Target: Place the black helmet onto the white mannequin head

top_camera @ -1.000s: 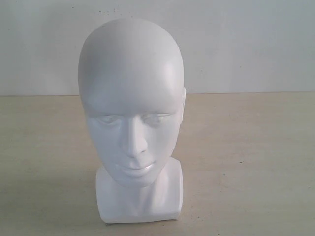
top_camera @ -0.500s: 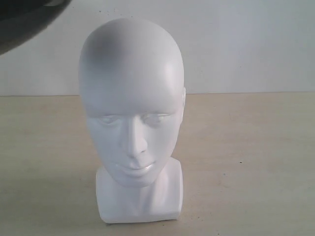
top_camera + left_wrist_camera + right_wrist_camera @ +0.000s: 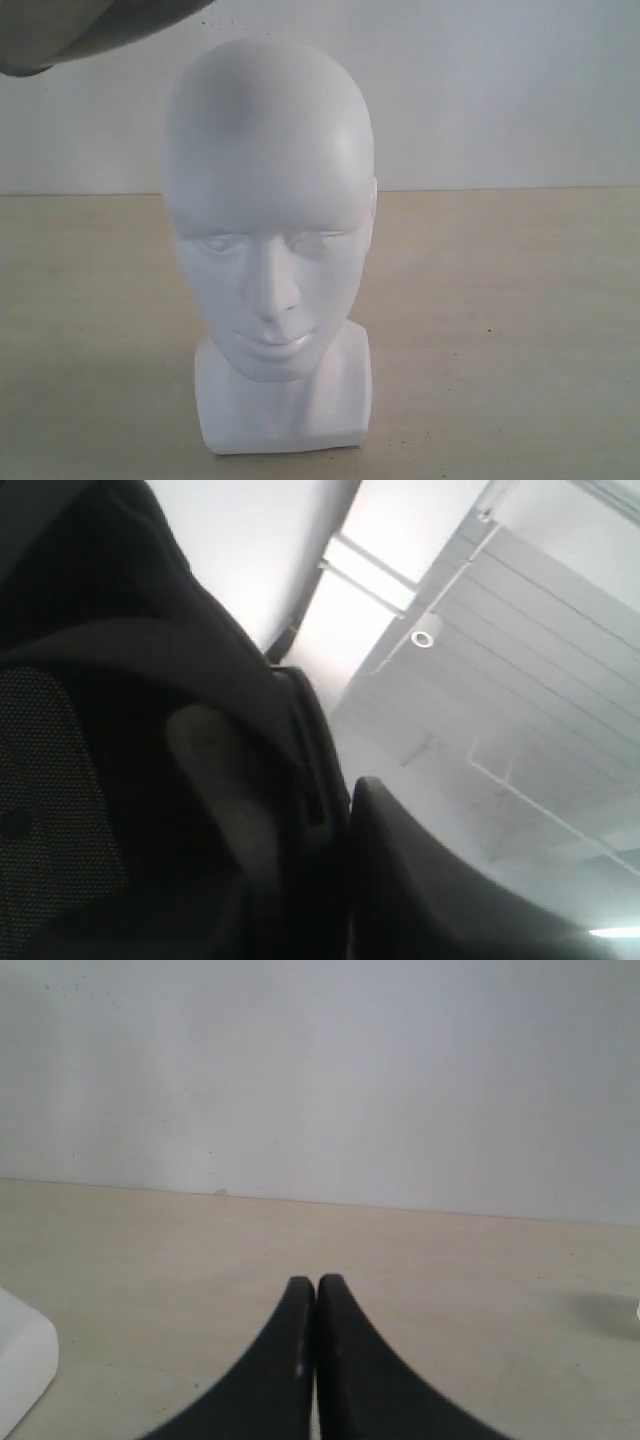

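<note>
Since the earlier frames the helmet (image 3: 90, 28) has come further into the exterior view. It was absent at first, then a dark corner, and now fills the upper corner on the left arm's side. The mannequin head (image 3: 270, 200) and desk (image 3: 500, 330) are unchanged.

Grip: the left fingers (image 3: 430, 890) are clenched on the helmet's rim. One finger lies outside the shell and the other is hidden behind the dark lining (image 3: 60, 780). The load hangs well clear of the desk. The right fingers (image 3: 350, 1360) are pressed together on nothing, low over the desk.

Key relation: the mannequin head stands lower than the left fingers and off toward the right arm's side of them. The helmet's visible edge sits about level with the crown, beside it and not touching. The head's long axis is upright, with the base on the desk and the face toward the exterior camera. Which way the helmet's opening is turned cannot be told. The left wrist camera looks past the lining to the ceiling (image 3: 520, 630). The left arm carries the load, so the placing falls to it.

Judgement: the coming move calls for a sideways carry until the opening is over the crown, then a descent along the upright axis.

Surface and room: the desk is pale, flat and matt. The head is glossy on a small square base, so a sideways knock would likely tip it. Above the crown only the plain wall (image 3: 500, 90) shows.
</note>
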`<state>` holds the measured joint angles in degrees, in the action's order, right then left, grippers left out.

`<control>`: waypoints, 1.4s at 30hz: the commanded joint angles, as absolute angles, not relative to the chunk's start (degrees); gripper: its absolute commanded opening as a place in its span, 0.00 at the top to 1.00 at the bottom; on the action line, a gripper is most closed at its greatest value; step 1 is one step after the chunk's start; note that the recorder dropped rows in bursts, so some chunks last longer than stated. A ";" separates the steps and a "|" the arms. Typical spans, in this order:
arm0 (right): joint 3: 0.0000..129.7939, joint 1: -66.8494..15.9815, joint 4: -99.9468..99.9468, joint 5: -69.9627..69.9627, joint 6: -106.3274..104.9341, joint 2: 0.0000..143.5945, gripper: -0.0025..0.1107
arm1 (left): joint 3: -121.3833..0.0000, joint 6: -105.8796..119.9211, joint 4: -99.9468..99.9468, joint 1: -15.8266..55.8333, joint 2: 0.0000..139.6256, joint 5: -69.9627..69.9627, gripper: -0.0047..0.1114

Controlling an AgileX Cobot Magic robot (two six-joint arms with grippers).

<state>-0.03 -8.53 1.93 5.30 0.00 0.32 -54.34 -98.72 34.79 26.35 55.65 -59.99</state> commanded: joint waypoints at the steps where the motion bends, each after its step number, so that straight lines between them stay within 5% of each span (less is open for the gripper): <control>1: 0.00 -8.55 2.05 4.96 0.00 0.00 0.98 | -55.33 -98.35 26.46 26.59 57.05 -69.96 0.92; 28: 0.00 -8.55 2.05 4.96 0.00 0.00 0.98 | -62.21 -96.37 11.38 26.63 70.70 -69.96 0.92; 42: 0.00 -8.55 2.05 4.96 0.00 0.00 0.98 | -72.60 -92.22 10.03 37.39 82.18 -69.96 0.92</control>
<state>-0.03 -8.53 1.93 5.30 0.00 0.32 -69.87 -94.29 12.62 35.84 81.35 -64.93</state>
